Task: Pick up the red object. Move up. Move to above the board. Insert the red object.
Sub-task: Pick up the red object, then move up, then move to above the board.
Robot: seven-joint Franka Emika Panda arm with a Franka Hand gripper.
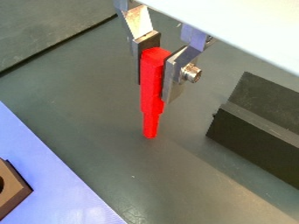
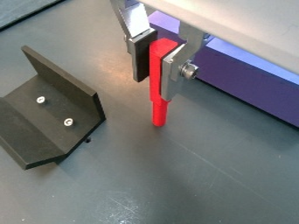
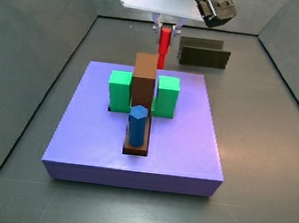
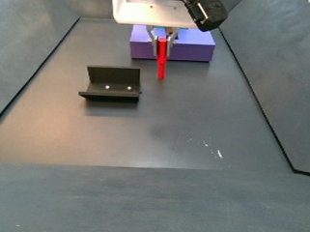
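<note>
In a side view, the blue peg (image 3: 137,125) stands at the near end of the board (image 3: 144,83), which lies on the purple slab (image 3: 95,138) between green blocks (image 3: 120,90). Beyond the board's far end, the gripper (image 3: 166,27) holds the red object (image 3: 165,39) upright, jaws closed on its upper part, with the fixture (image 3: 204,55) behind. Step in hand appears to be lifting; next, travel to above the board.

Dark grey floor (image 4: 183,139), low surrounding walls (image 4: 31,64)
</note>
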